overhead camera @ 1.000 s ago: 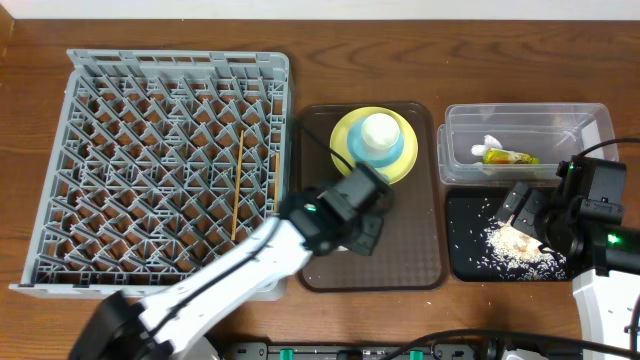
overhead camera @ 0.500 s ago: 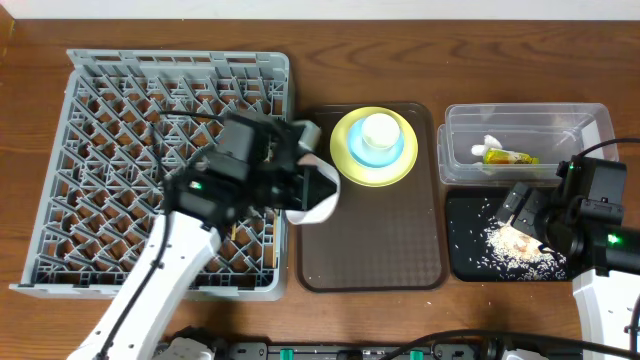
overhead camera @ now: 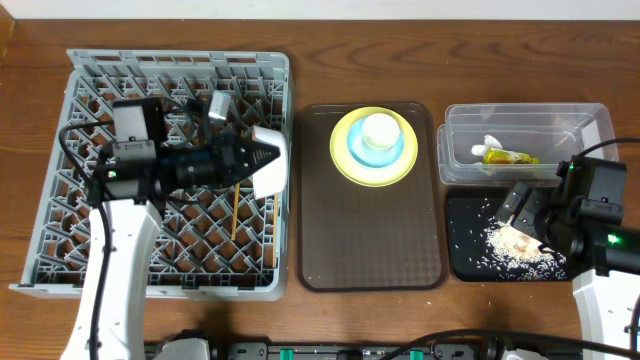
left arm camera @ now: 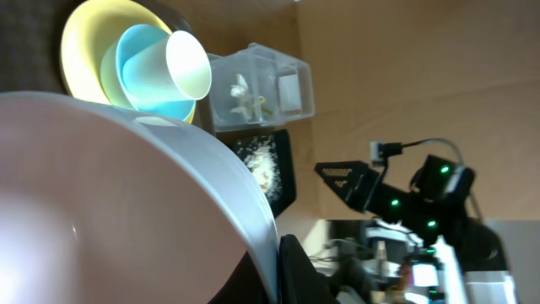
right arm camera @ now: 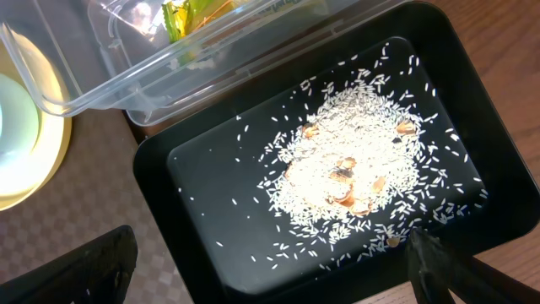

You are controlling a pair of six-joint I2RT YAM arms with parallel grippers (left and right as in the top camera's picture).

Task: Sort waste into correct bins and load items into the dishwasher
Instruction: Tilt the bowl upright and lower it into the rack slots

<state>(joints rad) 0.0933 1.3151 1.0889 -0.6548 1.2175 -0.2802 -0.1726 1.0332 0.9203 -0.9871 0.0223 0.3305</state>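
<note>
Since your left gripper (overhead camera: 248,160), clamped on the white bowl (overhead camera: 272,160), now hangs over the dish rack (overhead camera: 120,90), off the brown tray (overhead camera: 370,230), you can load it | bowl: on edge at its tip | right gripper (overhead camera: 525,215): jaws apart

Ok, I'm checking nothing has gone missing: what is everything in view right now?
dish rack: one, grey, table's left
white bowl: one, white, held over rack's right side
chopsticks: two, wooden, in the rack
serving tray: one, brown, centre
plate: one, yellow, on serving tray
blue bowl: one, light blue, on plate
cup: one, white, in blue bowl
tub: one, clear, far right
snack wrapper: one, yellow-green, in tub
scrap: one, white, in tub
black tray: one, black, beside tub
rice crumbs: many, whitish, in black tray
left gripper: one, black, shut on white bowl
right gripper: one, black, open above black tray
</note>
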